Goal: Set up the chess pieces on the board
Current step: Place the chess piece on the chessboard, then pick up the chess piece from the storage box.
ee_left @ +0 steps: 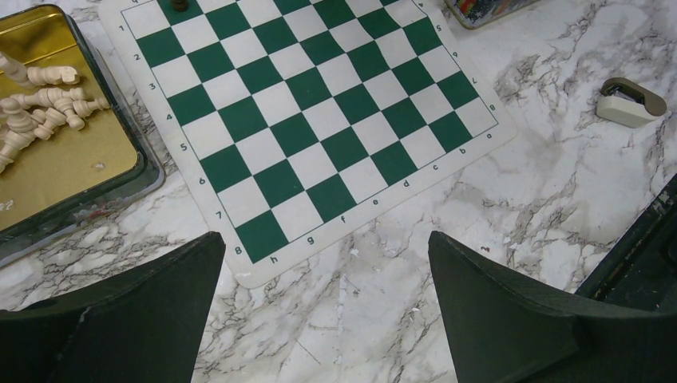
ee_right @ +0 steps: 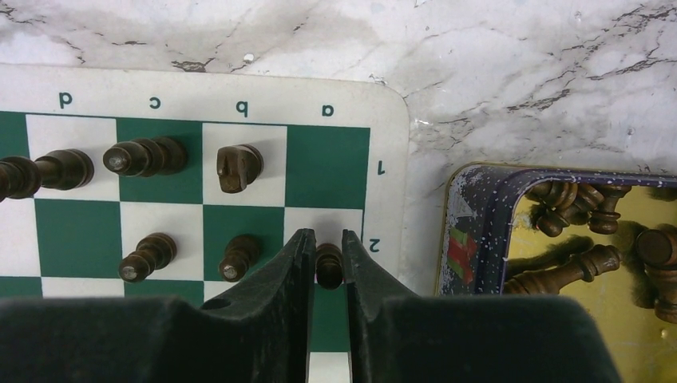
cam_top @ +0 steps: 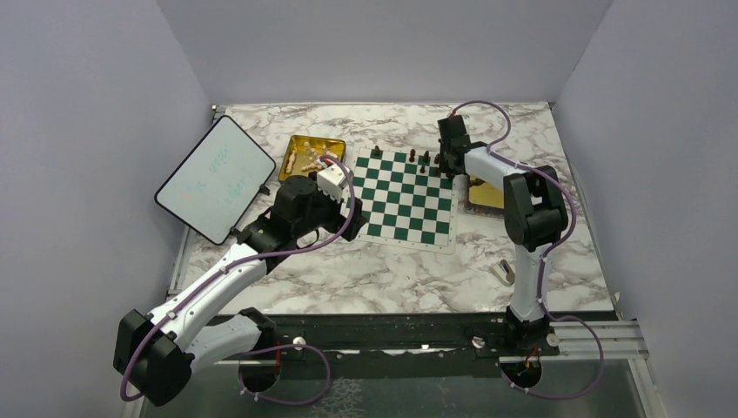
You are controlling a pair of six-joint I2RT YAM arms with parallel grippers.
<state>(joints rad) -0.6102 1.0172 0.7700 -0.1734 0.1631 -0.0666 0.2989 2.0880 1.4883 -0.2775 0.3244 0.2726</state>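
Observation:
The board (cam_top: 405, 196) of green and white squares lies mid-table. In the right wrist view my right gripper (ee_right: 328, 238) stands over its corner (ee_right: 239, 88), fingers closed narrowly on a dark pawn (ee_right: 329, 267) that stands upright on the white square by the "2" mark. More dark chess pieces stand nearby: a knight (ee_right: 238, 166), a taller piece (ee_right: 144, 156) and two pawns (ee_right: 148, 255). My left gripper (ee_left: 323, 239) hangs wide open over bare marble just off the board's near corner (ee_left: 263, 271), holding nothing. Cream pieces (ee_left: 40, 112) lie in a gold tray (ee_left: 72, 159).
A second tray (ee_right: 479, 239) with several dark pieces (ee_right: 575, 231) lies right of the board. A white tablet (cam_top: 216, 178) leans at the left. A small grey-beige block (ee_left: 631, 101) rests on the marble near the right arm's base.

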